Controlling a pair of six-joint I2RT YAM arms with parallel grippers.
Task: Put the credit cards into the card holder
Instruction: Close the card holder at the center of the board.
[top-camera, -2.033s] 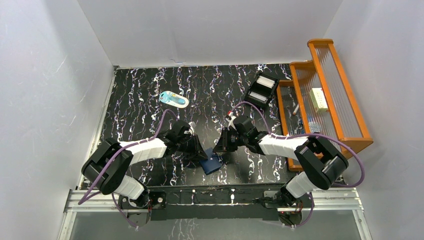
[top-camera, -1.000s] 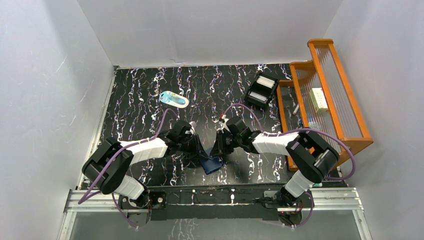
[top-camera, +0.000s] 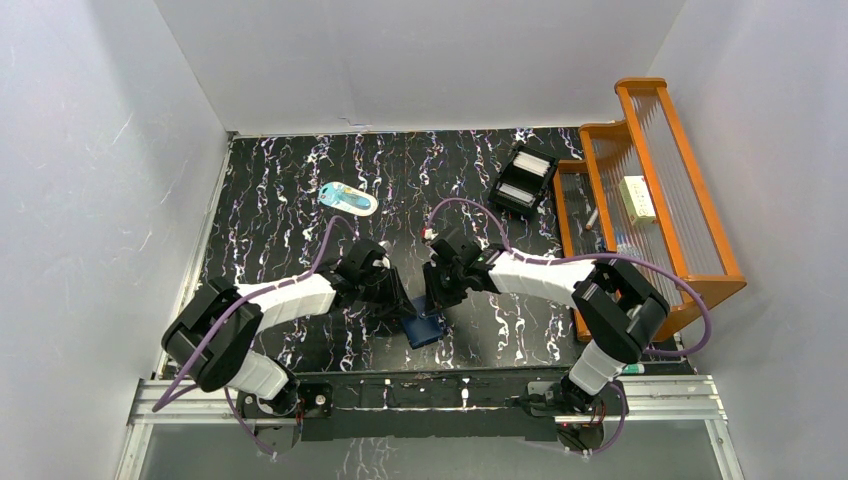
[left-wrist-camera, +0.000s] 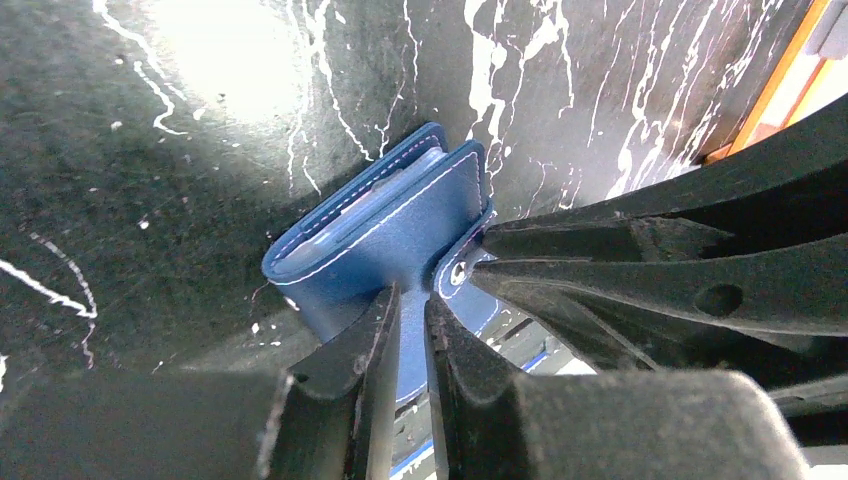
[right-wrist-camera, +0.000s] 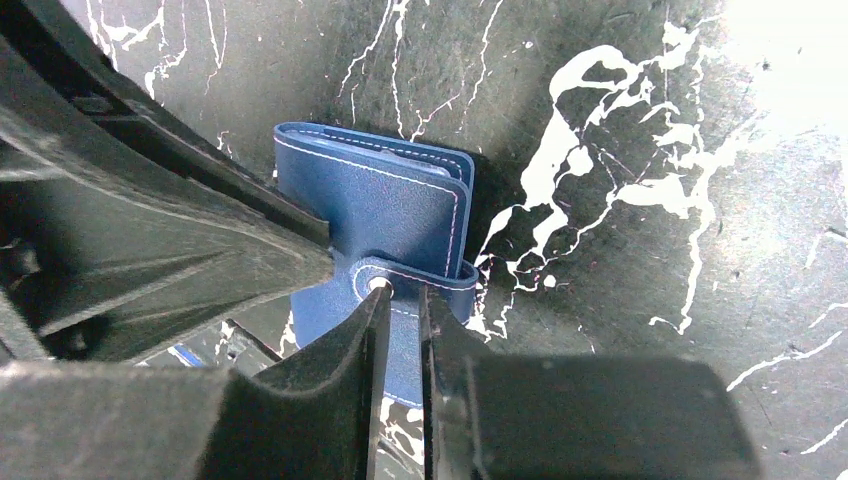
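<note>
Left fingers (left-wrist-camera: 360, 350): narrow, with a blue flap of the card holder (left-wrist-camera: 380, 230) in the gap, seemingly pinched.
Right fingers (right-wrist-camera: 340, 370): narrow too, tips at the snap tab (right-wrist-camera: 400, 275); gripped or only touching, I cannot tell.
Card holder: lower centre of the overhead view, folded, between both arms.
Handling: soft, light, floppy leather, I reckon; take a cover edge or the tab.
Surface (top-camera: 300, 180): black, white-veined.
Room: white walls, orange rack (top-camera: 650, 180) at right.

Btwn left gripper (left-wrist-camera: 410, 296) & right gripper (right-wrist-camera: 400, 292): card holder (top-camera: 424, 329) (near table (top-camera: 290, 200) front).
</note>
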